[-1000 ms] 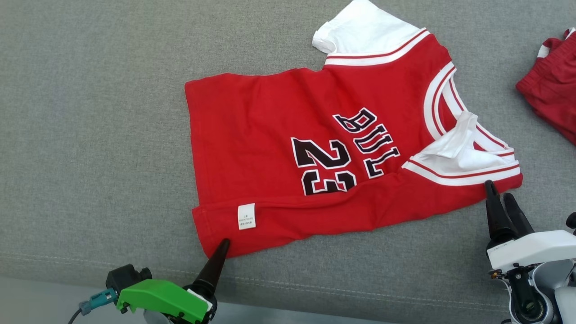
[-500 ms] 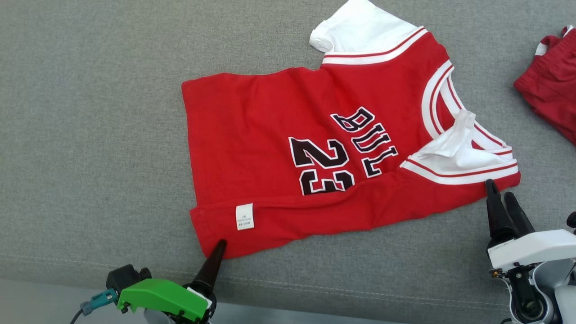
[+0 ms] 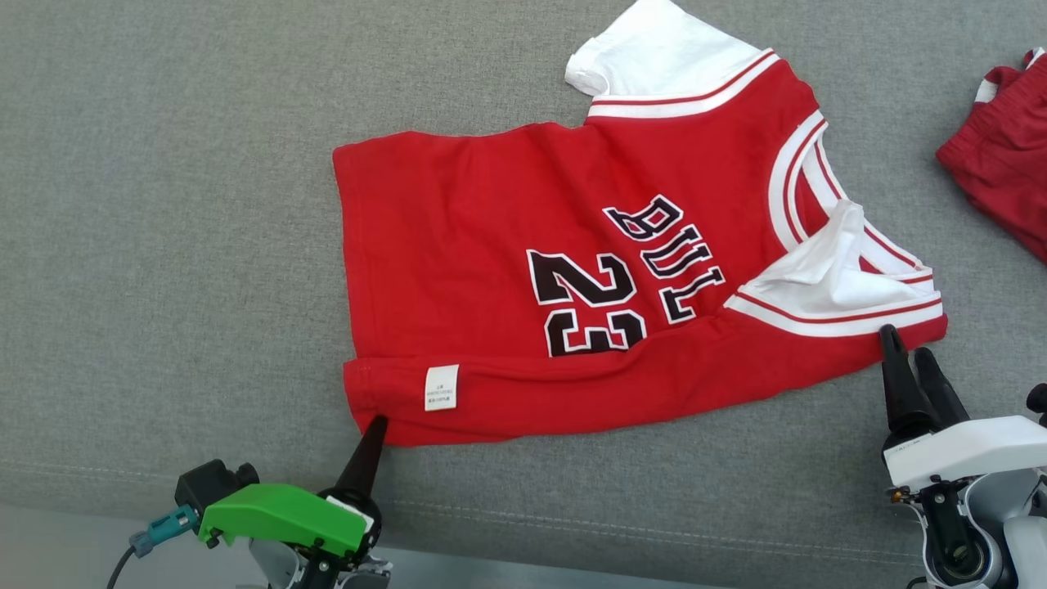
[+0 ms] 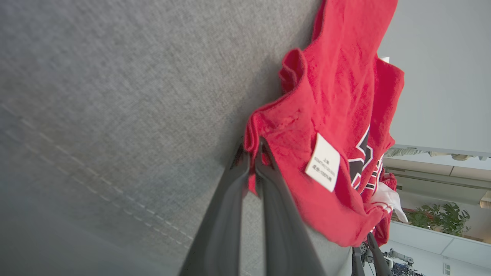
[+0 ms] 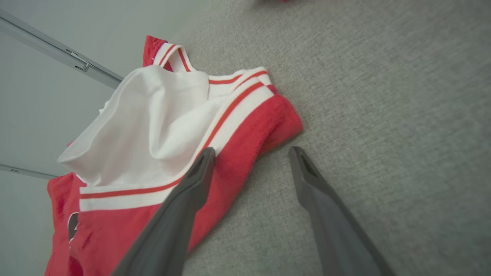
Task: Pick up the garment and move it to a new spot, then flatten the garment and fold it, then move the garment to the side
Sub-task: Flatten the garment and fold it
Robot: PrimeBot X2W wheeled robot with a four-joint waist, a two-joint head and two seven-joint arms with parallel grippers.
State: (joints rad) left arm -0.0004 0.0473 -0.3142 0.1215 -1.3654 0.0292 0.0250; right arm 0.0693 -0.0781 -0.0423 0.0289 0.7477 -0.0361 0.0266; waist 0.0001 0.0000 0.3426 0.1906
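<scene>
Surface: a grey cloth surface [image 3: 164,204] lies under everything, with a stitched seam [image 3: 572,523] along its near edge.
Left gripper: the left gripper [image 3: 372,421] is at the near left, with its two dark fingers pressed together on the near-left hem corner of the garment [image 3: 507,245] (the left wrist view shows the red cloth pinched between them).
Garment: a red jersey, spread in the middle of the surface, hem to the left and neck to the right.
Fold: a strip along the garment's near side is turned over; the white label [image 3: 441,387] sits on this strip, just right of the left gripper, and the strip hides the near part of the black number [image 3: 585,303].
Sleeves: one white sleeve [image 3: 654,57] lies flat on the far side; the other white sleeve [image 3: 826,274] is crumpled on the near right.
Right gripper: the right gripper [image 3: 904,342] stands with its jaws apart at the garment's near-right shoulder corner, one finger over the red edge, the other over the grey surface beside it (contact I cannot tell).
Other cloth: a second red piece [image 3: 1002,155] lies at the far right, well apart from the garment.
</scene>
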